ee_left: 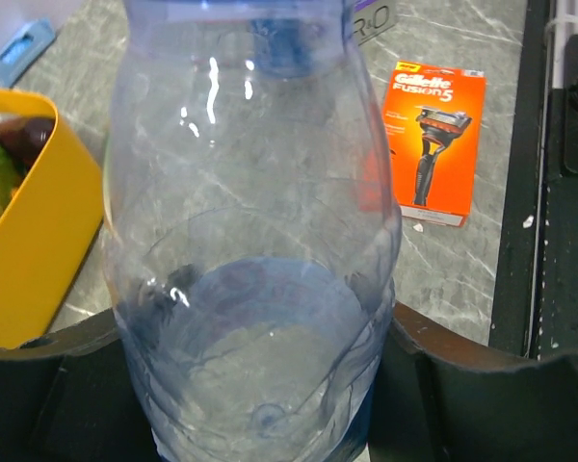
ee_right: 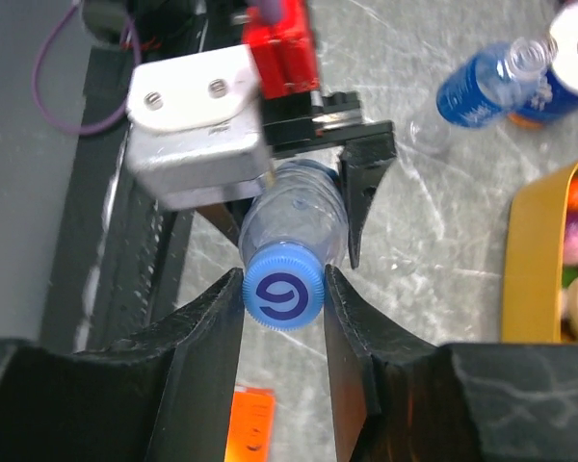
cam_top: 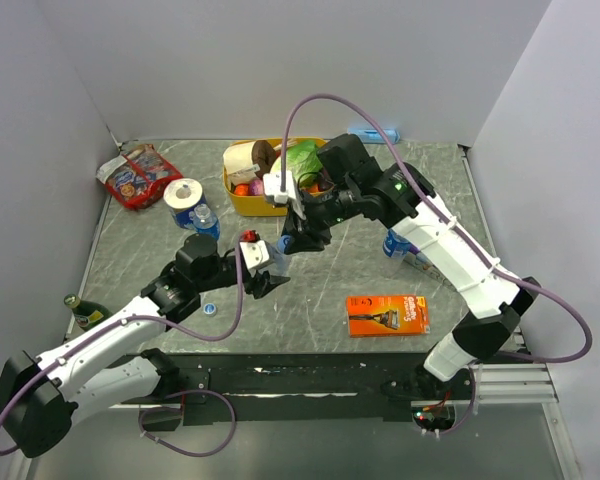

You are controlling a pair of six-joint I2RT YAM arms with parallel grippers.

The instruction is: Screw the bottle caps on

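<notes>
My left gripper (cam_top: 269, 279) is shut on a clear bottle (ee_left: 255, 241), which fills the left wrist view between the two black fingers. My right gripper (ee_right: 283, 292) is shut on the blue cap (ee_right: 284, 294) that sits on this bottle's neck (ee_right: 295, 214). The cap shows through the bottle in the left wrist view (ee_left: 285, 43). In the top view the right gripper (cam_top: 297, 240) meets the left one mid-table. A second bottle (cam_top: 203, 216), uncapped, stands at the left (ee_right: 482, 87). A third bottle (cam_top: 401, 246) lies partly under my right arm. A loose blue cap (cam_top: 211, 308) lies near my left arm.
A yellow bin (cam_top: 242, 198) of food stands at the back. A white tape roll (cam_top: 185, 193) and a red snack packet (cam_top: 138, 176) lie at the back left. An orange razor box (cam_top: 387, 313) lies front right. A green glass bottle (cam_top: 81, 313) is at the left edge.
</notes>
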